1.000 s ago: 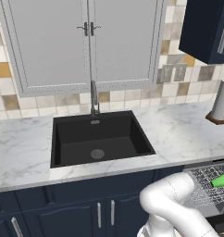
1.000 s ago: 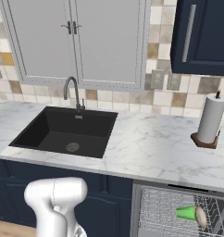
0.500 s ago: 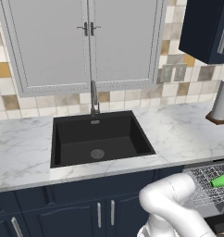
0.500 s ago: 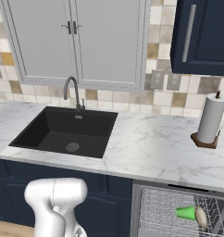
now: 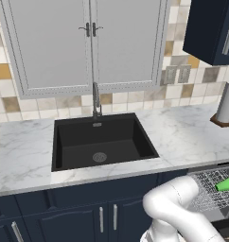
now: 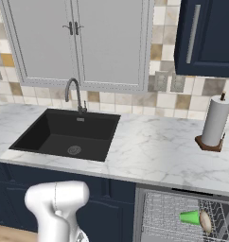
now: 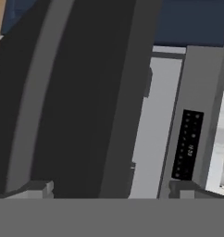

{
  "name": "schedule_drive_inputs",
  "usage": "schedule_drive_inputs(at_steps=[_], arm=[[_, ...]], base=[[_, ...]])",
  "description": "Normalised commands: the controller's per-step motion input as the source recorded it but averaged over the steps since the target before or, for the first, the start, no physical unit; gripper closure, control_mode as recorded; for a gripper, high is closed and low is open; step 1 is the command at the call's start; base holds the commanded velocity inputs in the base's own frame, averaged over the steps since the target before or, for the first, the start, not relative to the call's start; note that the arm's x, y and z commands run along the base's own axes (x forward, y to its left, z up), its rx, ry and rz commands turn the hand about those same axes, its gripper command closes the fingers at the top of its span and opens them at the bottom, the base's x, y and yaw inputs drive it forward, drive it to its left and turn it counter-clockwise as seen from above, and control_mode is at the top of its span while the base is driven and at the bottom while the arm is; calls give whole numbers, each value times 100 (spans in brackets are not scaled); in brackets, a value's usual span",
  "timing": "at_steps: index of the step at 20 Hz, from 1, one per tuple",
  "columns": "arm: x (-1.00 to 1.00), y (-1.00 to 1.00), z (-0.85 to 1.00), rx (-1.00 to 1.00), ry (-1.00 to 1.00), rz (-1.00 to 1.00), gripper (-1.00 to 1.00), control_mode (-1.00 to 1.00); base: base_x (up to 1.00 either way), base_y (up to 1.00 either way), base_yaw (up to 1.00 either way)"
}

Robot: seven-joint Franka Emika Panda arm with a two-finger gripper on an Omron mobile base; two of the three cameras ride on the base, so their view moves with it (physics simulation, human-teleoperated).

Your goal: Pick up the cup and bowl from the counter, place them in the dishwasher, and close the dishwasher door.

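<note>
One bright green cup (image 6: 189, 217), tapered, lying sideways

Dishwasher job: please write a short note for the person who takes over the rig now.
Gripper: open, holding nothing, close to the dark dishwasher door.
Cup: lying on its side in the dishwasher rack.
Bowl: in the rack, right beside the cup.
Counter: carries the paper-towel roll.
Done: cup and bowl loaded.
Left: close the door; the rack looks pulled out, so it may need to go in first.
</note>
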Motion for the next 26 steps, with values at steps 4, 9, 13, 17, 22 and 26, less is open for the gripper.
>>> schedule_drive_inputs(at_steps=[4, 9, 13, 17, 22, 26], arm=[[-58, -22, -92, -19, -33, 17, -100, -100], [-38, -2, -100, -25, -29, 16, -100, -100], [-25, 0, -90, -26, -31, 12, -100, -100], [-17, 0, -90, -26, -31, 11, -100, -100], [-20, 0, -100, -30, -29, 13, -100, -100], [-23, 0, -100, -30, -27, 14, -100, -100]], base=[[0, 0, 0], [0, 0, 0], [0, 0, 0], [0, 0, 0], [0, 0, 0], [0, 0, 0]])
